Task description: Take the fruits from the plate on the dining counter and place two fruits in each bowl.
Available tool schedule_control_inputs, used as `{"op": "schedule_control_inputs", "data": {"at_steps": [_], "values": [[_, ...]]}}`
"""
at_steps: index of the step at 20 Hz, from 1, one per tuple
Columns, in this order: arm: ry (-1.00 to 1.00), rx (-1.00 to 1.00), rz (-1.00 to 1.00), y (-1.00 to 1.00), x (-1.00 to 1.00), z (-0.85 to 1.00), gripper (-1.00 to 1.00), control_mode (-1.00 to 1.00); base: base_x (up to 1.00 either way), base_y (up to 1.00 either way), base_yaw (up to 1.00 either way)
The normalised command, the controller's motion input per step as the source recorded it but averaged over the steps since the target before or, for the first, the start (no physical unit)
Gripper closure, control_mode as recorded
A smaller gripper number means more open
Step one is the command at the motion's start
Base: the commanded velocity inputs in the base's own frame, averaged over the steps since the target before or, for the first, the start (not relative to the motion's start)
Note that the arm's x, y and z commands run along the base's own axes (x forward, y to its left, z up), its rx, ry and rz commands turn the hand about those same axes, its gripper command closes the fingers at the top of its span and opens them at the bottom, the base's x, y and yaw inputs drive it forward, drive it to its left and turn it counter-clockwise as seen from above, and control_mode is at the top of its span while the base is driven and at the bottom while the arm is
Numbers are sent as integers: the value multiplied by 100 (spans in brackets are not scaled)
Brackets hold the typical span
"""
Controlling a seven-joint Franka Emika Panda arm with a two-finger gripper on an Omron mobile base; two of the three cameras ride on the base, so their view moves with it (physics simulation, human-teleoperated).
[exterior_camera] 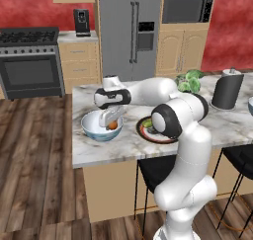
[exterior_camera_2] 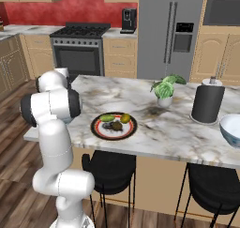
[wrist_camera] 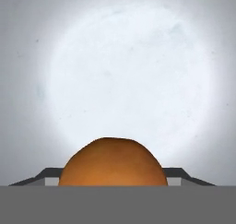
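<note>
Marble dining counter: gripper clamped on orange fruit w/in near bowl; nxt release, then back to plate.

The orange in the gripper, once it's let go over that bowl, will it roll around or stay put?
The orange looks round and smooth, so it will probably roll. The bowl is deep and curved, so it should settle at the bottom. It looks firm, unlikely to squash.

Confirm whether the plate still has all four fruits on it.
No: the plate holds three fruits, while the orange fruit sits between the jaws above the bowl.
</note>
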Motion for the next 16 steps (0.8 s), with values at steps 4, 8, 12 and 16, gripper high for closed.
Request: {"op": "schedule_control_inputs", "data": {"at_steps": [4, 8, 12, 16], "values": [[0, 0, 0, 0, 0, 0, -100, -100, 0, 0, 0], [0, 0, 0, 0, 0, 0, -100, -100, 0, 0, 0], [0, 0, 0, 0, 0, 0, -100, -100, 0, 0, 0], [0, 0, 0, 0, 0, 0, -100, -100, 0, 0, 0]]}}
